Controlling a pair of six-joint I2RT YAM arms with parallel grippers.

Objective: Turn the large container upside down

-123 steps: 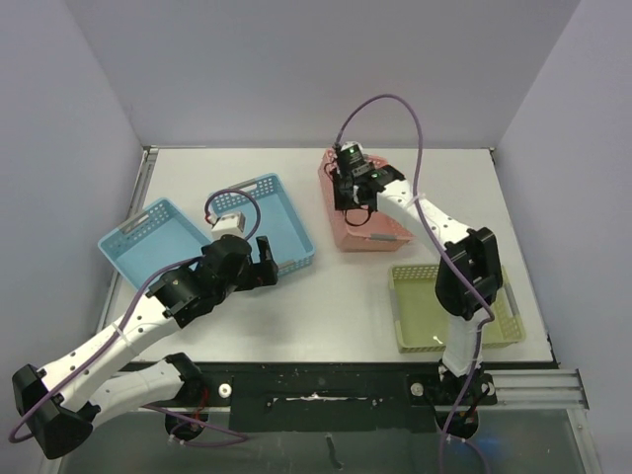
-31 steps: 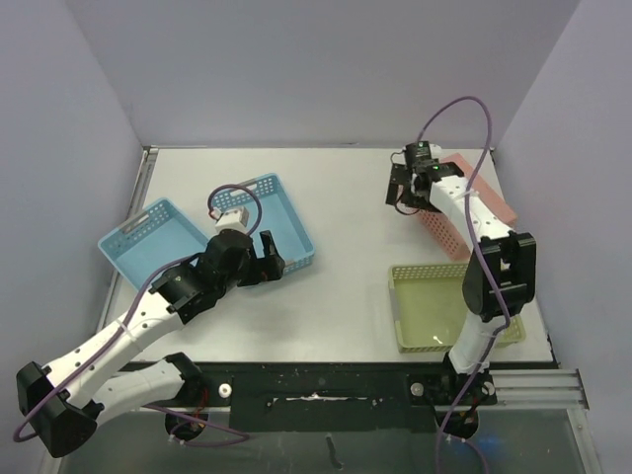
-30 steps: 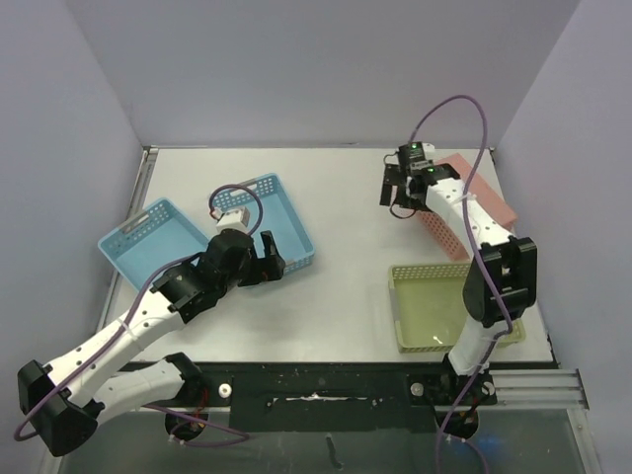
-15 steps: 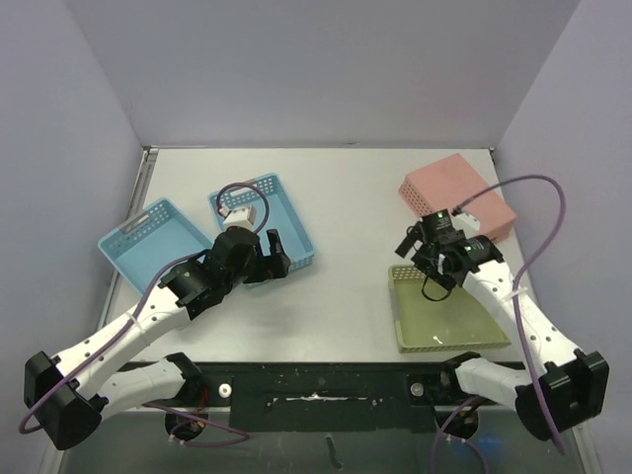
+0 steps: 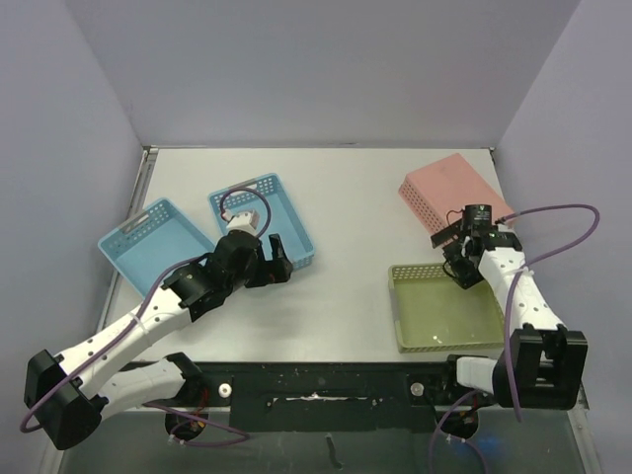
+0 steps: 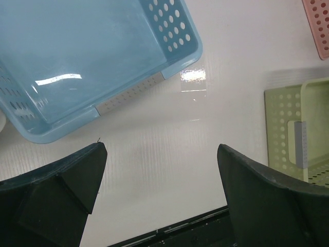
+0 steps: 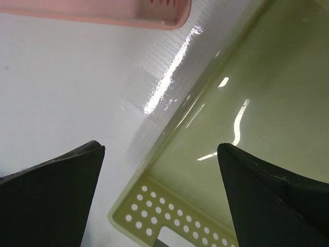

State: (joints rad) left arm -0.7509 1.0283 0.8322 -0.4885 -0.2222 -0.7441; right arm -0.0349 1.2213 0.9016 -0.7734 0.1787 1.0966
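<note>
Clerk: Moved since the earliest frame: the pink container (image 5: 454,196). It was near the middle rear of the table (image 5: 355,197), open side up, with the right gripper on it. It is now at the far right, bottom face up, with a perforated wall showing, and neither gripper touches it.

Checker: Right gripper, entry?

Clerk: Right gripper (image 5: 457,265): drawn back toward the near side. It hangs over the far rim of the green tray (image 5: 399,308), just beside the pink container's near edge. Its fingers are spread wide with nothing between them. The wrist view shows the tray corner, bare table and the pink rim beyond.

Checker: Left side?

Clerk: Left gripper (image 5: 272,262): position little changed, at the near edge of the right-hand blue basket (image 5: 286,212). Its fingers are spread wide and hold nothing. The wrist view shows that basket's corner and wall ahead of it.

Checker: Remaining stock?

Clerk: Second blue basket (image 5: 148,242): to the left of the first, both open side up. Whether their corners touch, I cannot tell. The green tray is open side up at the near right, apart from the pink container.
</note>
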